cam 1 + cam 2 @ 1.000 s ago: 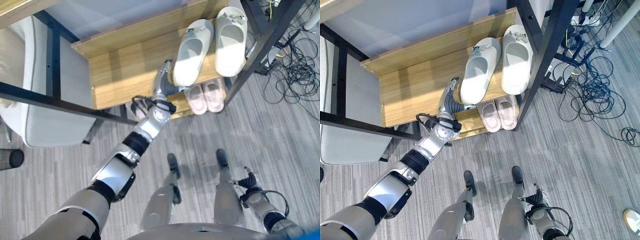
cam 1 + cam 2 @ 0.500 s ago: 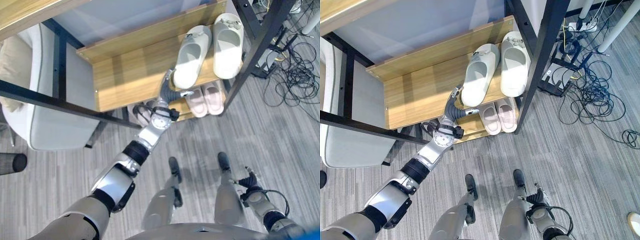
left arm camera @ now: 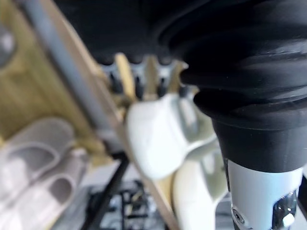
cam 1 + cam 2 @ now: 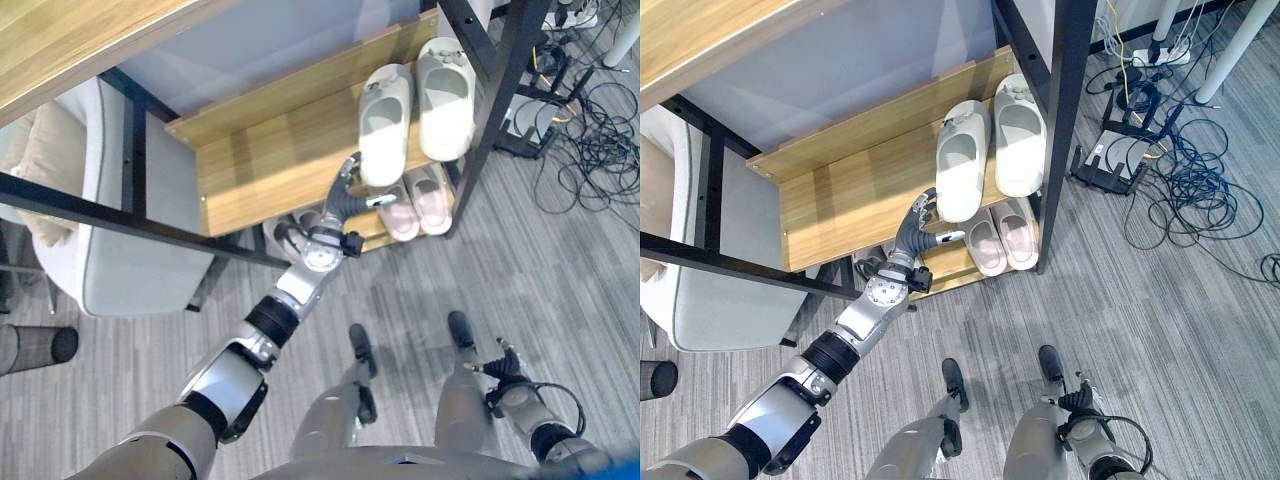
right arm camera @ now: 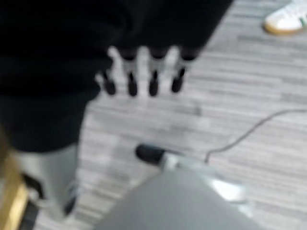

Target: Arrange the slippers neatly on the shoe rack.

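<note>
Two white slippers stand side by side on the wooden shelf (image 4: 260, 165) of the shoe rack, toes toward the back. The left slipper (image 4: 385, 120) lies nearly parallel to the right slipper (image 4: 445, 95). My left hand (image 4: 343, 200) is at the left slipper's heel, open. Its fingers run straight along the heel's left side and its thumb spreads below the heel. In the left wrist view the fingertips (image 3: 136, 86) stop short at that slipper's near edge. My right hand (image 4: 503, 370) hangs low at my right side, fingers (image 5: 153, 81) relaxed and holding nothing.
A pink pair (image 4: 415, 205) and a dark pair (image 4: 285, 235) sit on the lower shelf. A black frame post (image 4: 495, 100) bounds the rack's right end, with cables (image 4: 590, 150) on the floor beyond. A grey chair (image 4: 130, 260) and a black bin (image 4: 30, 345) stand left.
The left white slipper's heel has swung right, so it now lies almost parallel to the other. My left hand followed the heel. The camera view has shifted.
</note>
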Controlling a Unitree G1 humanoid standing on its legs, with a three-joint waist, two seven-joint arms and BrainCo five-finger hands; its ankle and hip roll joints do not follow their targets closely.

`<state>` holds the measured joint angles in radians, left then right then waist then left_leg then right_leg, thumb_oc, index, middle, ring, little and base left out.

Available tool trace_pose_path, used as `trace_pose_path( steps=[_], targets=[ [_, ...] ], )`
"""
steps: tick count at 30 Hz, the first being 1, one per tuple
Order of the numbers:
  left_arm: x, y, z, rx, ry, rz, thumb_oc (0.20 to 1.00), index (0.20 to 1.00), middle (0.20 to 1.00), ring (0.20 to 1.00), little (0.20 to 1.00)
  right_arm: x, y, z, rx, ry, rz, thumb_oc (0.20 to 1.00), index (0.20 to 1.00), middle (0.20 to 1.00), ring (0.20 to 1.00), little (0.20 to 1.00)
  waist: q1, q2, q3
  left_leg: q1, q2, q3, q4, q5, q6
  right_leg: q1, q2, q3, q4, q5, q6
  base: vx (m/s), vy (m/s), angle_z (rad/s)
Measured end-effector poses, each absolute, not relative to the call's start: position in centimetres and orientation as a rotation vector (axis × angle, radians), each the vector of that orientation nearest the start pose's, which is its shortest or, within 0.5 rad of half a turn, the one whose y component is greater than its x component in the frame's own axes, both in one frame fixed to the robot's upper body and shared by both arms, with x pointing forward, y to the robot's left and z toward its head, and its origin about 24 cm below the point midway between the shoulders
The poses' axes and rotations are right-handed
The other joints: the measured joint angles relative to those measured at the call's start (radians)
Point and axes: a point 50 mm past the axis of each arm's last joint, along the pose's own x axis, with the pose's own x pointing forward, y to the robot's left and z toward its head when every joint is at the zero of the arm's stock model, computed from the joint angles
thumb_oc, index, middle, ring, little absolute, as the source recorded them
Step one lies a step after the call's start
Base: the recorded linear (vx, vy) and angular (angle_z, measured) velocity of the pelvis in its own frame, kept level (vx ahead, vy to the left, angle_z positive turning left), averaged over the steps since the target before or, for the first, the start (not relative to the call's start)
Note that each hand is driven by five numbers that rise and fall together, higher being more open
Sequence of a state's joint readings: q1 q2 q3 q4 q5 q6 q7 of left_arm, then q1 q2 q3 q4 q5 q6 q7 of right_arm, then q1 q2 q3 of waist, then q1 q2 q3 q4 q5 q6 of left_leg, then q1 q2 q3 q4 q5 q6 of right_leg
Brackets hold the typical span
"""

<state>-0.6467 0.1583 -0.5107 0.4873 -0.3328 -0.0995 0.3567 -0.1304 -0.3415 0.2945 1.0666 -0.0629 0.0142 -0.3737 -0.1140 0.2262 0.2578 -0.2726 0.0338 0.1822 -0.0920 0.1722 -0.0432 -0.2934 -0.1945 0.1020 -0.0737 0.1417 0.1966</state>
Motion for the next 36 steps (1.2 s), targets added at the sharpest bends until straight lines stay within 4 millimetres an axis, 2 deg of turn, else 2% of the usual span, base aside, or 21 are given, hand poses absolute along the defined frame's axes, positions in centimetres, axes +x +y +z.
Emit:
trace_pose_path(
  steps=[5,10,17,25,31,36],
  targets=[
    [34.1,4.9,10.2,0.040,-0.133,-0.195,1.000,1.000,1.000,1.000,1.000,17.2,-25.6,-12.0,-0.714,0.877,-0.217,1.000,1.000,1.000,1.000,1.000,-0.003,-0.005,-0.003,0.000,-0.001,0.001,0.000,-0.001,0.001,-0.013,0.001,0.005,0.024,-0.012,0.001,0.00,0.000,0.00],
    [33.8,3.5,9.8,0.003,-0.102,-0.230,1.000,1.000,1.000,1.000,1.000,17.1,-25.0,-12.3,-0.708,0.888,-0.195,1.000,1.000,1.000,1.000,1.000,-0.006,-0.033,-0.032,-0.009,-0.002,0.002,0.000,-0.004,0.006,-0.032,0.001,0.007,0.045,-0.023,0.001,0.00,0.000,0.00],
    [33.8,3.2,9.9,-0.031,-0.090,-0.235,1.000,1.000,1.000,1.000,1.000,17.0,-25.0,-12.3,-0.716,0.888,-0.185,1.000,1.000,1.000,1.000,1.000,-0.005,-0.034,-0.033,-0.009,-0.005,0.002,0.000,-0.004,0.006,-0.038,-0.001,0.008,0.056,-0.028,0.003,0.00,0.000,0.00],
    [34.1,3.7,9.5,-0.015,-0.073,-0.220,1.000,1.000,1.000,1.000,1.000,16.7,-25.1,-12.5,-0.717,0.908,-0.176,1.000,1.000,1.000,1.000,1.000,-0.007,-0.038,-0.048,-0.009,-0.004,0.002,0.000,-0.004,0.005,-0.037,0.000,0.008,0.056,-0.028,0.003,0.01,-0.003,0.00],
    [34.6,5.9,11.2,-0.065,-0.122,-0.177,1.000,1.000,1.000,1.000,1.000,16.2,-25.2,-12.8,-0.700,0.931,-0.185,1.000,1.000,1.000,1.000,1.000,-0.004,-0.036,-0.055,0.001,-0.002,-0.003,0.000,-0.001,0.002,-0.013,0.002,0.002,0.046,-0.025,0.001,0.00,-0.005,0.01],
    [33.7,7.4,11.8,-0.111,-0.169,-0.169,1.000,1.000,1.000,1.000,1.000,15.3,-25.4,-13.1,-0.679,0.966,-0.176,1.000,1.000,1.000,1.000,1.000,0.005,-0.035,-0.077,0.025,0.002,-0.015,0.000,-0.006,-0.001,0.023,0.004,-0.012,0.030,-0.027,-0.001,0.02,-0.025,0.06]
  ],
)
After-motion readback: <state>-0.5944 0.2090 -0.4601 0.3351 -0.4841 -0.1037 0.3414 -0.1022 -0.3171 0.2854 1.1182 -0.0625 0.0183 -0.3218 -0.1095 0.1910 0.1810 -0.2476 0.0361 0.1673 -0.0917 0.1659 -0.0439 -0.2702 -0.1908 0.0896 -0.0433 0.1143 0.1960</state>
